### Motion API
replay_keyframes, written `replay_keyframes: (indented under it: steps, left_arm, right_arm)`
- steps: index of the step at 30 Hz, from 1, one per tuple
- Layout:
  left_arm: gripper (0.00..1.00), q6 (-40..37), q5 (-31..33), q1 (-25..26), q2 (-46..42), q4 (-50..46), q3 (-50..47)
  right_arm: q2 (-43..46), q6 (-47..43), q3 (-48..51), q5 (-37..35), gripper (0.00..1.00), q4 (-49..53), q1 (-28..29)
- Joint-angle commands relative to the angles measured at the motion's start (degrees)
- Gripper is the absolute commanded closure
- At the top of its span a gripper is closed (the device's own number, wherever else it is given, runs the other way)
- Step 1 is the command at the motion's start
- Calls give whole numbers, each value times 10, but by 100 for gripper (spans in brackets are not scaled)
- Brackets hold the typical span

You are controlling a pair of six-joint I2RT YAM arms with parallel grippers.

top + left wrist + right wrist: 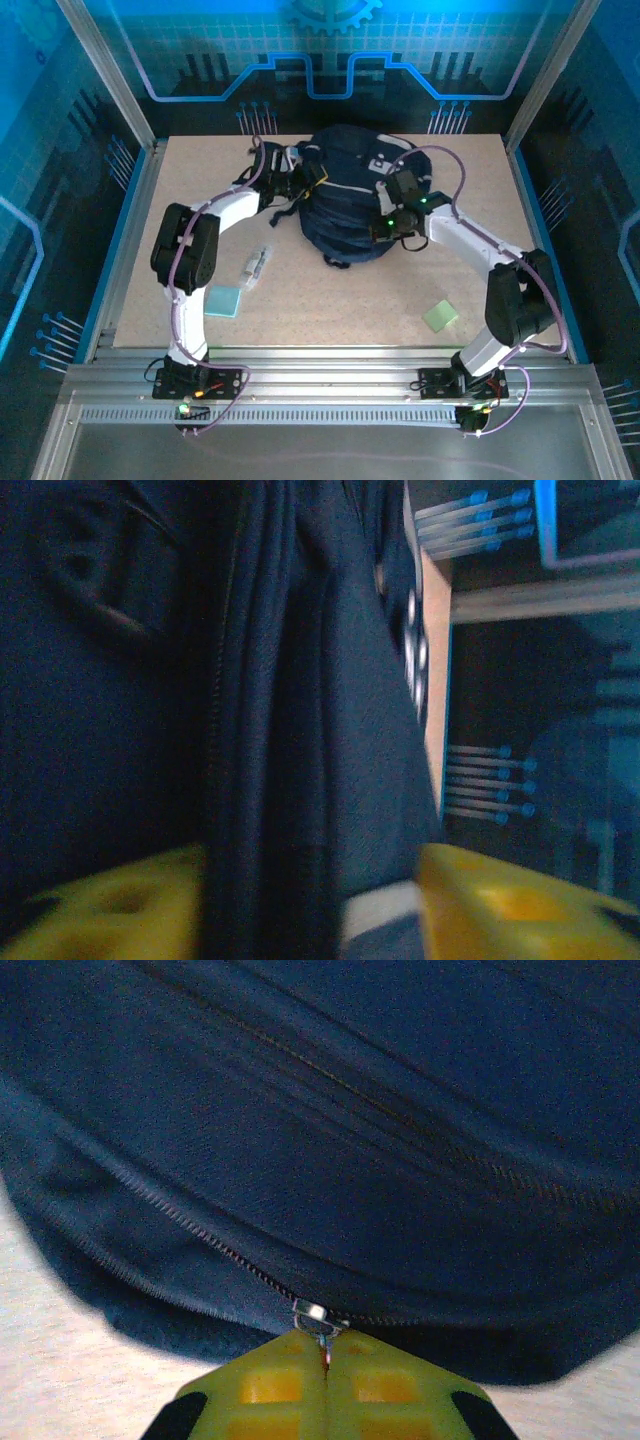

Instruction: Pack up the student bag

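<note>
left claw (310, 870): yellow fingers apart, a thick fold of the student bag (300, 680) fills the gap between them. Cannot tell whether they actually clamp it.
teal square (225, 300): flat on the table (350, 300), well behind the left claw, toward the arm bases.
clear packet (256, 267): just beside the teal square, between it and the left claw. Contents too small to tell.
student bag: lies at the far middle of the table, between the two claws. The left claw is at its left side, the right claw (325, 1342) at its near-right edge.
zipper track (200, 1230): runs across the dark fabric right ahead of the right claw's tips.
zipper pull (318, 1318): silver, sits at the right claw's tips, pinched between them.
right claw: yellow fingers closed together, narrow, holding the zipper pull.
green square (440, 316): flat on the table, behind the right claw toward its base, well apart from the student bag.
</note>
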State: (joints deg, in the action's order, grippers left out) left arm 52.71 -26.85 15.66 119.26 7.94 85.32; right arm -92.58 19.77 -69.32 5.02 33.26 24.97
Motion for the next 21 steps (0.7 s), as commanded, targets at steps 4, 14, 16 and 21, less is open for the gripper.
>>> replay_keyframes:
  steps: [4,14,16,21]
  left_arm:
    - [21,27,15,-21,-52,21,-27]
    - [20,56,65,-32,-261,45,-296]
    - [20,58,71,-17,-270,47,-315]
    - [20,42,69,30,-216,29,-283]
  right_arm:
    - [-97,42,-100,127,100,-70,51]
    - [-212,64,-236,155,100,-61,58]
    - [-209,63,-233,159,100,-60,63]
    - [-184,65,-199,169,100,-57,72]
